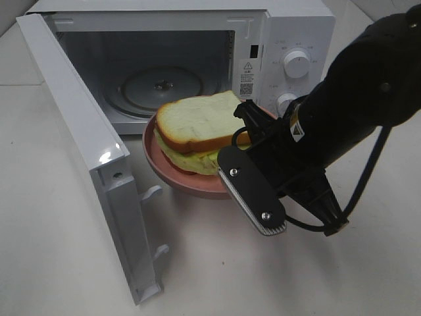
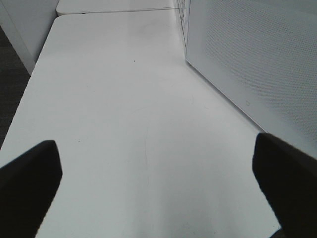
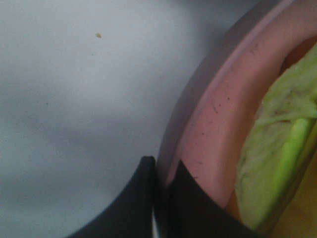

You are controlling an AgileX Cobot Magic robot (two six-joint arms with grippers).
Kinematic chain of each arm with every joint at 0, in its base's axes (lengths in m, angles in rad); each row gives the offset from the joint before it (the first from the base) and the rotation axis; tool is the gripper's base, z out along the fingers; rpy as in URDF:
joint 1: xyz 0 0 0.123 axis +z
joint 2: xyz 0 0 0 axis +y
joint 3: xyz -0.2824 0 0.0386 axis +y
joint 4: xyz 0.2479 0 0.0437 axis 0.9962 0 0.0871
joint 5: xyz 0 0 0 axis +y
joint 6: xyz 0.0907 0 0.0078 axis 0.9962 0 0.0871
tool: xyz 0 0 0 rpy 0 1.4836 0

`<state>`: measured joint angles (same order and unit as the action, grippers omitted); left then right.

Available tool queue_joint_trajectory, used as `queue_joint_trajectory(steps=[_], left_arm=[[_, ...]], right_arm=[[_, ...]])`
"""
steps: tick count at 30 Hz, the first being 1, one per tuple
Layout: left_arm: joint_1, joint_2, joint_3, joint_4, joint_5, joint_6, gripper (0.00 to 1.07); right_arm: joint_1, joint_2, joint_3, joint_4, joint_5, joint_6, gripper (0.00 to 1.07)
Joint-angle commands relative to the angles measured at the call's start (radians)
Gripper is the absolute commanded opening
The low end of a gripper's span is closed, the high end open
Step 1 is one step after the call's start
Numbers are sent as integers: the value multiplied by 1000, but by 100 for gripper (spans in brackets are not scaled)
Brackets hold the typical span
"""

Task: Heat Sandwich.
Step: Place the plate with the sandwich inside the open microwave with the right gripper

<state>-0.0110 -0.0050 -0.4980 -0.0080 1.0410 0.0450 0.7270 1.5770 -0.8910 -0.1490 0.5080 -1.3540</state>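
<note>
- Right gripper (image 3: 166, 198): pinches rim of pink plate (image 1: 172, 178), jaws nearly closed.
- Left gripper (image 2: 158, 183): hangs wide open over white table (image 2: 124, 99).
- Sandwich (image 1: 197, 122): rests on plate before open microwave (image 1: 289, 26); shows pale bread, browned crust, yellow-green filling.

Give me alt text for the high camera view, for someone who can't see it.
The right gripper grips the rim of a pink plate carrying a sandwich, in front of an open white microwave. Its door stands wide at left.
</note>
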Motion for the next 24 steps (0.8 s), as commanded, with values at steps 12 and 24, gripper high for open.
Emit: queue_joint_trajectory(steps=[12, 24], left_arm=[[3, -28, 3, 1, -4, -3, 104], [3, -28, 3, 1, -4, -3, 104]], right_arm=[[-4, 119, -148, 5, -8, -12, 0], [-4, 179, -241, 5, -27, -12, 0]])
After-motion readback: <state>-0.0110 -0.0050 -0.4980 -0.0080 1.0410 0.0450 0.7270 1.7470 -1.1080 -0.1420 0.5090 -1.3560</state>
